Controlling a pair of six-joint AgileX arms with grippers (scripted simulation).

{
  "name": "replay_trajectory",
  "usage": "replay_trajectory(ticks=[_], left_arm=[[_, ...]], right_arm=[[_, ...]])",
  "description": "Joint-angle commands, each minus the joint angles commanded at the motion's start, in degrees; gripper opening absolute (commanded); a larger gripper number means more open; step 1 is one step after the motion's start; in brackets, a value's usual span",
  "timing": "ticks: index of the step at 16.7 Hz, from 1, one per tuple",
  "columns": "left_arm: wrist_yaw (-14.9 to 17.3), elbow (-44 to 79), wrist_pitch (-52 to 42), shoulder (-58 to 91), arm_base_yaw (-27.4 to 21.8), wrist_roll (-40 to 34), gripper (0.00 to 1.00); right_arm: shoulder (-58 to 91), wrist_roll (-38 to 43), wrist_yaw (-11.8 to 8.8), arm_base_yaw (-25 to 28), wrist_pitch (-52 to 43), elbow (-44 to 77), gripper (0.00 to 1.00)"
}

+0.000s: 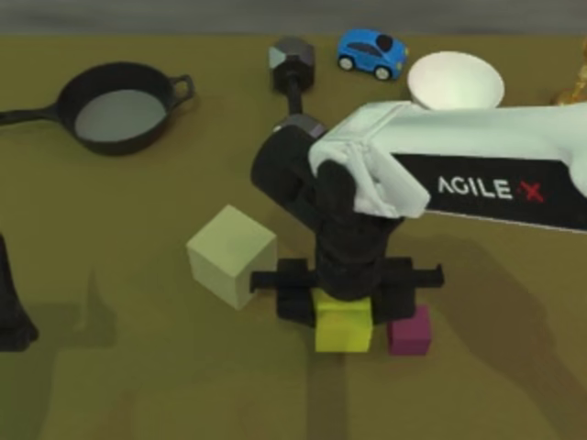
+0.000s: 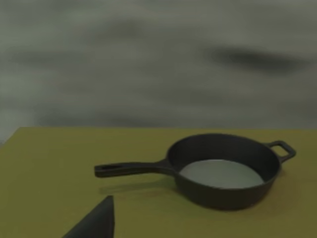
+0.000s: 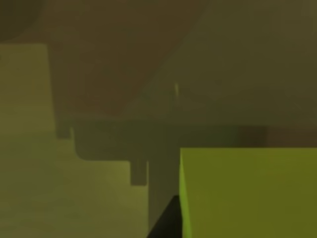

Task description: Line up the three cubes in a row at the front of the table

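My right gripper point(image 1: 346, 312) reaches down at the front middle of the table point(image 1: 138, 394), its fingers point(image 3: 166, 220) shut against the sides of the bright yellow cube point(image 1: 344, 327) point(image 3: 247, 193). That cube rests on the table. The small magenta cube point(image 1: 409, 332) stands right beside it, on its right. The large pale yellow-green cube point(image 1: 231, 254) sits to the left and a little farther back, turned at an angle. My left gripper point(image 1: 11, 316) is parked at the left edge, open; only one finger point(image 2: 96, 223) shows in its wrist view.
A black skillet point(image 1: 115, 108) point(image 2: 223, 171) lies at the back left. At the back stand a dumbbell point(image 1: 292, 69), a blue toy car point(image 1: 371, 52) and a white bowl point(image 1: 455, 81). My right arm point(image 1: 477, 174) crosses above the right half.
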Motion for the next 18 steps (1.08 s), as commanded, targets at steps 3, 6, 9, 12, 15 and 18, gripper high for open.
replay_trajectory(ticks=[3,6,9,12,15,18], left_arm=[[0.0,0.0,0.0,0.0,0.0,0.0,1.00],[0.0,0.0,0.0,0.0,0.0,0.0,1.00],[0.0,0.0,0.0,0.0,0.0,0.0,1.00],[0.0,0.0,0.0,0.0,0.0,0.0,1.00],[0.0,0.0,0.0,0.0,0.0,0.0,1.00],[0.0,0.0,0.0,0.0,0.0,0.0,1.00]], right_arm=[[0.0,0.0,0.0,0.0,0.0,0.0,0.08],[0.0,0.0,0.0,0.0,0.0,0.0,0.30],[0.0,0.0,0.0,0.0,0.0,0.0,0.53],[0.0,0.0,0.0,0.0,0.0,0.0,0.75],[0.0,0.0,0.0,0.0,0.0,0.0,0.98],[0.0,0.0,0.0,0.0,0.0,0.0,1.00]])
